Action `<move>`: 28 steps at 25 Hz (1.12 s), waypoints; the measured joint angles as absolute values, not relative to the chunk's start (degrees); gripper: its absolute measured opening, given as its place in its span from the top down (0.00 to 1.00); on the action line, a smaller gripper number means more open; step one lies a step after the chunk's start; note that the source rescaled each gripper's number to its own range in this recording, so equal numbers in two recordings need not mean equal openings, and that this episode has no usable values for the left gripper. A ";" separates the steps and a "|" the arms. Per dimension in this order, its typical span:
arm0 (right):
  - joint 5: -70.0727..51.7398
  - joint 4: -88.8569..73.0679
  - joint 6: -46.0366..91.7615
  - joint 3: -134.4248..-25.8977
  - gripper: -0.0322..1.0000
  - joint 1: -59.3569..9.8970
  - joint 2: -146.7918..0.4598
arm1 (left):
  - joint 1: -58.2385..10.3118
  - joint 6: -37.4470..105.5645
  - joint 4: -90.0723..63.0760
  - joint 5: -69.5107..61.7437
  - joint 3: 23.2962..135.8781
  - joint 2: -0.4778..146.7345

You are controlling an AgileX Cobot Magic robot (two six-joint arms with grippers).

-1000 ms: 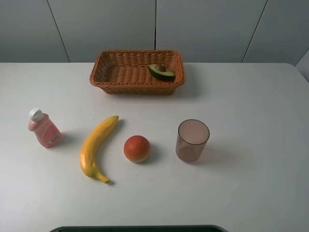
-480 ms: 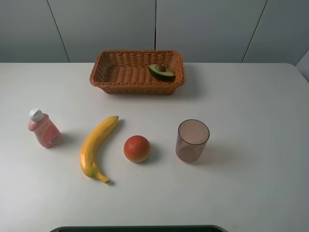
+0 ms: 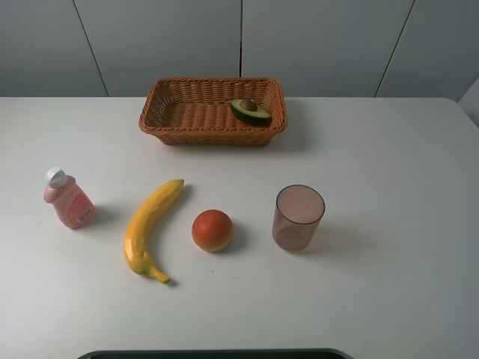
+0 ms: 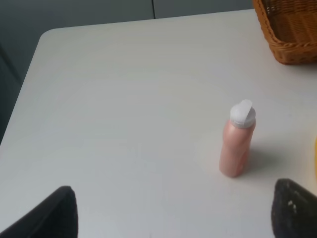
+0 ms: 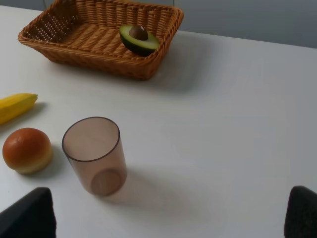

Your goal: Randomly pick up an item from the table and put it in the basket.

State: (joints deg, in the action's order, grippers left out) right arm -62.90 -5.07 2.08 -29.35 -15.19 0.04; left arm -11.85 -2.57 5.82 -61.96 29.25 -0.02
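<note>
The halved avocado (image 3: 250,111) lies inside the orange-brown wicker basket (image 3: 161,120), at its right end, pit up. It also shows in the right wrist view (image 5: 138,39), in the basket (image 5: 74,42). The white table (image 3: 374,164) holds the other things. Neither arm shows in the high view. My left gripper (image 4: 176,218) is open and empty, its dark fingertips (image 4: 59,213) spread wide above the table. My right gripper (image 5: 163,218) is open and empty too, with one fingertip (image 5: 27,213) at the frame corner.
A pink bottle with a white cap (image 3: 67,199) stands at the left, also in the left wrist view (image 4: 237,141). A yellow banana (image 3: 150,224), a red-orange round fruit (image 3: 212,229) and a translucent brown cup (image 3: 298,217) lie in a row mid-table.
</note>
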 joint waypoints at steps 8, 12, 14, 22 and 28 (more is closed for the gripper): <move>-62.90 -5.07 1.98 -29.35 0.01 -4.45 0.04 | -11.85 -2.57 5.82 -61.96 29.25 -0.02; -62.90 -5.07 1.98 -29.35 0.01 1.03 0.04 | -11.85 -2.57 5.82 -61.96 29.25 -0.02; -62.90 -5.07 2.10 -29.35 0.01 1.42 0.04 | -11.85 -2.57 5.82 -61.96 29.25 -0.02; -62.90 -5.07 2.10 -29.35 0.01 1.42 0.04 | -11.85 -2.57 5.82 -61.96 29.25 -0.02; -62.90 -5.07 2.10 -29.35 0.01 1.42 0.04 | -11.85 -2.57 5.82 -61.96 29.25 -0.02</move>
State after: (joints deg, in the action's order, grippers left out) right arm -62.90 -5.07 2.10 -29.35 1.42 0.04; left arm -11.85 -2.57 5.82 -61.96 29.25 -0.02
